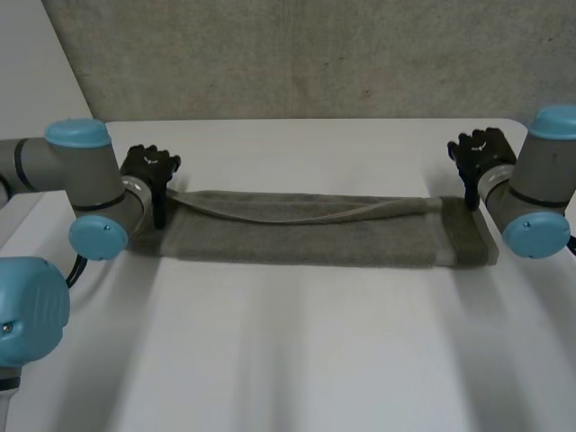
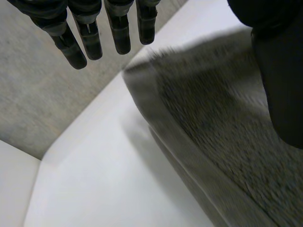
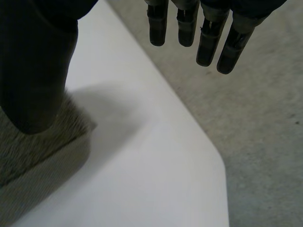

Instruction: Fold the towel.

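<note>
The grey-green towel [image 1: 315, 229] lies on the white table as a long strip folded lengthwise, its upper layer sagging along the far edge. My left hand [image 1: 148, 166] stands at the strip's far left corner and my right hand [image 1: 481, 151] at its far right corner. In the left wrist view the left hand [image 2: 90, 35] has straight fingers off the towel [image 2: 213, 123], with the thumb above the cloth. In the right wrist view the right hand [image 3: 203, 33] is likewise spread, its thumb tip down at the towel's corner [image 3: 42, 151]. Neither hand holds cloth.
The white table [image 1: 315, 342] reaches wide in front of the towel. Its far edge runs just behind both hands, with grey concrete floor beyond. The table's rounded corner [image 3: 215, 161] lies close to my right hand.
</note>
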Tool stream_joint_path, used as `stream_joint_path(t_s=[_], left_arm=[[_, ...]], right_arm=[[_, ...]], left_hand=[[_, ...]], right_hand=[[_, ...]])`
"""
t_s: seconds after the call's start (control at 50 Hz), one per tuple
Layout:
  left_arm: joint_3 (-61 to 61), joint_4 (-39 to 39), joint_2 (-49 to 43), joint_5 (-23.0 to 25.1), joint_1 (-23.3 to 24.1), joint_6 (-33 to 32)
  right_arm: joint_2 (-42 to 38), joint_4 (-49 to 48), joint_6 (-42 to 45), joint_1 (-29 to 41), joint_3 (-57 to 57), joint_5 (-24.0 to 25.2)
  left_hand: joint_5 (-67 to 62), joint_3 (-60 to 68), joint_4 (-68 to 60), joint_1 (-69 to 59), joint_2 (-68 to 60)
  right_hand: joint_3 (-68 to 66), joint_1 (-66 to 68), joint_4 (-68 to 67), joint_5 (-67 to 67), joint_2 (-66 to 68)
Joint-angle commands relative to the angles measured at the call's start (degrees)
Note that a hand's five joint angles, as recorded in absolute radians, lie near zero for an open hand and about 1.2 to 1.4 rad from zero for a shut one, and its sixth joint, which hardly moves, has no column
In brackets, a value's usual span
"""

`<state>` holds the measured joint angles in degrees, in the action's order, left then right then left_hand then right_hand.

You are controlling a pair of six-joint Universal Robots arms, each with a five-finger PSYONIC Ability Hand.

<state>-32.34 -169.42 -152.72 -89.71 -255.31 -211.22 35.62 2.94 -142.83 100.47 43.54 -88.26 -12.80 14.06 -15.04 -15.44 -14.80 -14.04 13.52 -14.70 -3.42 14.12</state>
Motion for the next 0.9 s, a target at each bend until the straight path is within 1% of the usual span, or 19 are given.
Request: stream_joint_path(t_s=[0.02, 0.16, 0.22, 0.28, 0.32, 0.34, 0.38, 0.4, 0.44, 0.46, 0.5, 0.52, 0.56, 0.7, 0.74, 0.8, 0.84, 0.86, 0.9], left_arm=[[-2.72, 0.93, 6.19, 0.15, 0.16, 1.68], [-12.47, 0.23, 16.65, 1.29, -0.19, 6.34], [-14.6, -0.3, 17.99, 1.38, -0.19, 6.61], [-18.47, -0.74, 20.01, 1.47, -0.01, 6.52], [-23.1, -0.48, 22.02, 2.77, 0.07, 6.0], [-23.12, -0.48, 22.03, 2.78, 0.07, 5.99], [-27.5, -0.48, 24.39, 6.63, -0.1, 4.59], [-27.52, -0.48, 24.4, 6.65, -0.1, 4.59], [-30.67, 0.22, 26.15, 11.46, -0.98, 2.58], [-30.68, 0.23, 26.16, 11.49, -0.98, 2.56], [-32.35, 1.89, 26.77, 16.12, -1.42, 0.64], [-32.35, 1.9, 26.78, 16.14, -1.42, 0.63], [-32.0, 4.78, 26.34, 18.68, -2.03, -1.21], [-27.87, 7.87, 22.03, 18.69, -1.95, -4.2], [-24.02, 9.36, 18.53, 18.17, -1.77, -4.38], [-21.45, 10.51, 16.58, 17.64, -1.68, -4.38], [-15.16, 13.31, 12.3, 16.15, -1.59, -4.38], [-15.13, 13.32, 12.27, 16.14, -1.59, -4.38], [-8.22, 16.99, 7.9, 14.83, -1.51, -4.29]], right_arm=[[11.11, -3.37, -4.91, -0.54, 7.33, 0.46], [22.2, -8.03, -4.83, -0.8, 16.83, 0.98], [23.18, -7.6, -4.56, -0.89, 17.9, 1.42], [24.15, -5.58, -3.68, -0.72, 19.74, 3.09], [24.84, 0.71, -2.29, -0.54, 21.14, 5.89], [24.85, 0.75, -2.28, -0.54, 21.15, 5.91], [24.76, 7.66, -0.79, -0.71, 21.94, 8.62], [24.76, 7.7, -0.78, -0.72, 21.94, 8.63], [24.67, 12.33, -0.34, -0.63, 21.85, 11.69], [24.67, 12.35, -0.34, -0.63, 21.85, 11.71], [24.24, 15.59, -0.17, -0.63, 20.8, 14.33], [24.23, 15.61, -0.17, -0.63, 20.8, 14.34], [22.57, 16.83, -0.52, -0.45, 18.53, 16.27], [15.0, 21.76, -0.87, 0.34, 11.39, 17.33], [10.11, 24.82, -0.96, 2.0, 6.41, 17.33], [7.62, 26.33, -0.96, 2.8, 3.66, 17.24], [3.34, 28.95, -1.05, 3.5, -1.24, 16.98], [3.32, 28.97, -1.05, 3.5, -1.26, 16.98], [-0.1, 30.1, -1.48, 3.5, -5.55, 16.89]], left_hand=[[12.8, -4.06, 5.04, 5.44, 4.8], [11.91, -3.18, 4.16, 4.56, 3.92], [11.41, -2.67, 3.65, 4.05, 3.41], [8.88, -0.15, 1.13, 1.53, 0.89], [2.52, 6.22, -5.24, -4.84, -5.47], [2.49, 6.24, -5.26, -4.87, -5.5], [-4.2, 12.93, -11.95, -11.55, -12.19], [-4.24, 12.97, -11.99, -11.59, -12.23], [-9.93, 18.67, -17.69, -17.29, -17.92], [-9.96, 18.69, -17.71, -17.31, -17.95], [-19.83, 28.57, -27.59, -27.19, -27.83], [-19.88, 28.62, -27.64, -27.24, -27.87], [-22.4, 31.14, -30.16, -29.76, -30.4], [-21.73, 30.47, -29.49, -29.09, -29.73], [-20.39, 29.13, -28.15, -27.75, -28.39], [-19.38, 28.11, -27.13, -26.73, -27.37], [-16.69, 25.43, -24.45, -24.05, -24.69], [-16.68, 25.42, -24.44, -24.04, -24.68], [-14.34, 23.08, -22.1, -21.7, -22.34]], right_hand=[[4.04, -3.52, 4.7, 3.42, -4.12], [4.04, -3.52, 4.7, 3.42, -4.12], [4.04, -3.52, 4.7, 3.42, -4.12], [4.04, -3.52, 4.7, 3.42, -4.12], [4.04, -3.52, 4.7, 3.42, -4.12], [4.04, -3.52, 4.7, 3.42, -4.12], [4.04, -3.52, 4.7, 3.42, -4.12], [4.04, -3.52, 4.7, 3.42, -4.12], [2.33, -1.8, 2.98, 1.71, -2.4], [2.28, -1.75, 2.93, 1.66, -2.35], [-4.58, 5.11, -3.92, -5.2, 4.51], [-4.62, 5.14, -3.96, -5.24, 4.54], [-7.3, 7.83, -6.65, -7.92, 7.23], [-9.5, 10.02, -8.84, -10.12, 9.42], [-11.83, 12.36, -11.18, -12.45, 11.76], [-13.03, 13.55, -12.37, -13.65, 12.96], [-13.2, 13.72, -12.54, -13.82, 13.12], [-13.2, 13.72, -12.54, -13.82, 13.12], [-13.2, 13.72, -12.54, -13.82, 13.12]])
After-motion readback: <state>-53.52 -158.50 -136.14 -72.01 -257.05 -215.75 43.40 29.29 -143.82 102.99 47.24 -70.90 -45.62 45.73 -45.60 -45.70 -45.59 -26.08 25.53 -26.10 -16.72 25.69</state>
